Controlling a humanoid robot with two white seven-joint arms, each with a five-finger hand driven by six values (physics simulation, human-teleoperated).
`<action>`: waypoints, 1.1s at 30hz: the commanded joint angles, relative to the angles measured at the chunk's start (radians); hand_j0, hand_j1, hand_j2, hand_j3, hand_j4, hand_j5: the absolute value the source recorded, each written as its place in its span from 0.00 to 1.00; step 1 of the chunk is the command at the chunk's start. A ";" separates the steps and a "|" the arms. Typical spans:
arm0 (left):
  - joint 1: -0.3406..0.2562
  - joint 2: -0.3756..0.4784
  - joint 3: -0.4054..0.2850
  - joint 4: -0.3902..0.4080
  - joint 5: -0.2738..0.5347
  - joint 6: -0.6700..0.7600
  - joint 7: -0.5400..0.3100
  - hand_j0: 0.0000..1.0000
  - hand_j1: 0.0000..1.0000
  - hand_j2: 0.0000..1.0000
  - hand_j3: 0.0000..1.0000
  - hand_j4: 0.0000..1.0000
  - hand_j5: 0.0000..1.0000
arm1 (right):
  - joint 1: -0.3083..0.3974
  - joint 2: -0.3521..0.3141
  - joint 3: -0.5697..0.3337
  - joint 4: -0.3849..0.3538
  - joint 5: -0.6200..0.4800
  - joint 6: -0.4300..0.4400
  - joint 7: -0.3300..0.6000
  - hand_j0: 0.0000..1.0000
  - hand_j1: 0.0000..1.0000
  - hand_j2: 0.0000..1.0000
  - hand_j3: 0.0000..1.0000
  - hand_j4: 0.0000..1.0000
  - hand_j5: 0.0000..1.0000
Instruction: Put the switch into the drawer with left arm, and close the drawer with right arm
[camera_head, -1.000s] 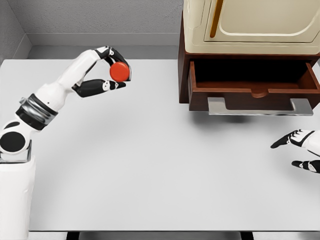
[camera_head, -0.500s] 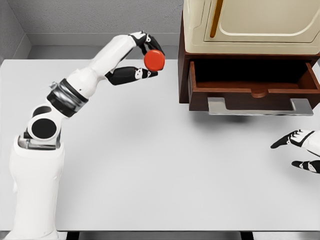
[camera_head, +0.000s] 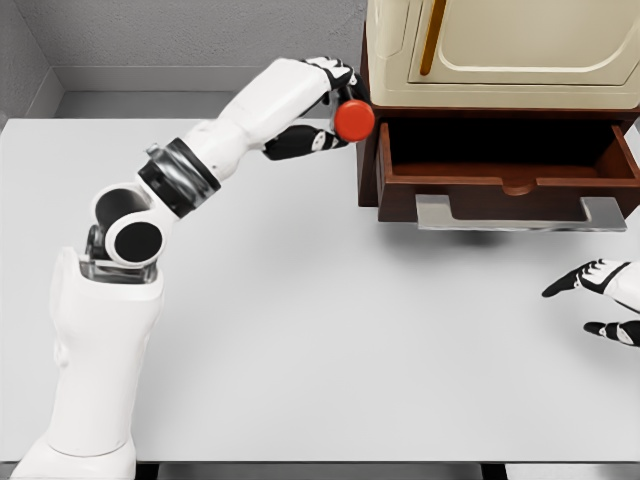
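**A:** Where is the switch?

**B:** The red round switch (camera_head: 354, 121) is pinched in the left hand (camera_head: 325, 108), at the tips of its dark fingers (camera_head: 340, 78), with the thumb under it. It hangs above the table, not resting on anything.

**A:** And what lies beyond the hand?

**B:** Just past the fingertips, to the hand's far side, is the left wall of the open drawer (camera_head: 505, 160). The switch overlaps the drawer's left corner in the head view; I cannot tell if it touches the wood. The drawer is pulled out of a brown cabinet (camera_head: 367, 150), with a silver handle (camera_head: 518, 213) along its front edge, lower than the hand. Above the hand sits a cream appliance (camera_head: 500, 50) on top of the cabinet.

**A:** The other arm?

**B:** The right hand (camera_head: 602, 300) shows at the right edge, well apart from the left hand and nearer the camera than the drawer, its fingers spread loosely and holding nothing. Both are over the white table (camera_head: 300, 330).
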 joint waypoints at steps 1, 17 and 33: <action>-0.002 0.000 -0.028 -0.001 -0.043 0.007 0.001 0.31 0.31 0.31 0.31 0.31 0.31 | 0.002 -0.002 0.001 0.000 -0.007 0.001 0.000 0.73 0.73 0.73 0.73 0.73 0.73; -0.083 0.000 -0.086 0.012 -0.089 0.012 0.001 0.27 0.27 0.27 0.27 0.27 0.27 | 0.002 0.000 0.000 -0.003 -0.007 0.001 0.000 0.72 0.72 0.72 0.72 0.72 0.72; -0.204 0.000 -0.178 0.120 -0.083 0.013 0.001 0.28 0.28 0.28 0.28 0.28 0.28 | 0.002 0.000 0.001 -0.002 -0.007 0.001 0.000 0.72 0.72 0.72 0.72 0.72 0.72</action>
